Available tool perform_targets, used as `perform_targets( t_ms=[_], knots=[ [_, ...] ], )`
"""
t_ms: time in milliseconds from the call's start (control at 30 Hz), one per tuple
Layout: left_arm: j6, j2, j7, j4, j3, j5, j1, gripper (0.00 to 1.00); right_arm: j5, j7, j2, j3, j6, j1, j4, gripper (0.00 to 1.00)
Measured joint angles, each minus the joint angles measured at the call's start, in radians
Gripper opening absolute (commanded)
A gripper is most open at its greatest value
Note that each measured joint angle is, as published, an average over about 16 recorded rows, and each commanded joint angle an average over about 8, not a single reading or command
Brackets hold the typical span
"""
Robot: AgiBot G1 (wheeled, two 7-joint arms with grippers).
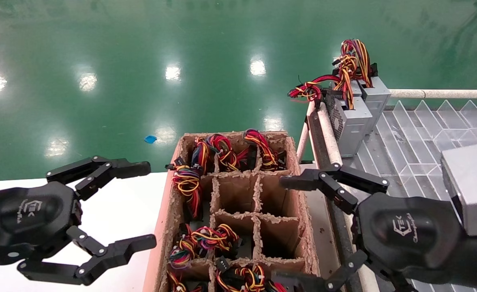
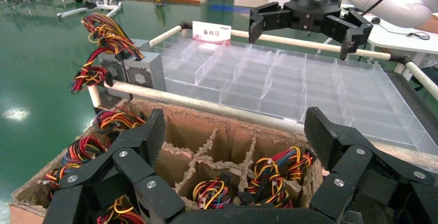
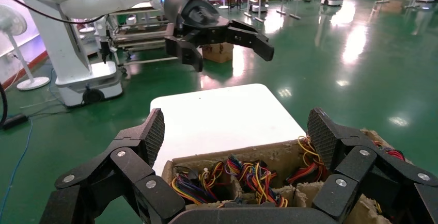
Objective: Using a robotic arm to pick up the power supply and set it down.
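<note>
two grey power supplies (image 1: 354,121) stand upright at the far left corner of the clear divided tray (image 1: 416,134), wires on top; more lie in the cardboard divider box (image 1: 299,194). the right gripper (image 1: 303,231) hovers over the box's right edge, wide open, holding nothing. the left gripper (image 1: 141,207) hovers over the white table (image 1: 120,211), also open and empty.

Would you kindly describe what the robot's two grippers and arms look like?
Both the left gripper and the right gripper are black, two-fingered linkage claws with silver rivets, textured finger pads and a white logo on rounded black housings. The right wrist carries a grey metal block; white forearms trail black cable.
</note>
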Motion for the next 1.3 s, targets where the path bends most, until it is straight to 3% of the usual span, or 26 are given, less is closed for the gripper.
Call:
perform_targets(
  t_ms=[333, 667, 733, 933, 1000, 1300],
  knots=[
    [0.0, 0.0, 0.0, 0.0, 0.0, 0.0, 0.0, 0.0, -0.162, 0.028, -0.041, -0.038, 0.204, 0.027, -0.047, 1.0],
    [0.0, 0.0, 0.0, 0.0, 0.0, 0.0, 0.0, 0.0, -0.373, 0.049, -0.205, -0.137, 0.39, 0.139, -0.169, 1.0],
    [0.0, 0.0, 0.0, 0.0, 0.0, 0.0, 0.0, 0.0, -0.408, 0.043, -0.242, -0.157, 0.409, 0.168, -0.204, 0.89],
    [0.0, 0.0, 0.0, 0.0, 0.0, 0.0, 0.0, 0.0, -0.492, 0.009, -0.33, -0.201, 0.451, 0.248, -0.297, 0.15],
    [0.0, 0.0, 0.0, 0.0, 0.0, 0.0, 0.0, 0.0, -0.517, -0.003, -0.351, -0.214, 0.46, 0.273, -0.322, 0.0],
    [0.0, 0.0, 0.0, 0.0, 0.0, 0.0, 0.0, 0.0, -0.596, -0.045, -0.417, -0.251, 0.494, 0.344, -0.401, 0.0]
  ],
)
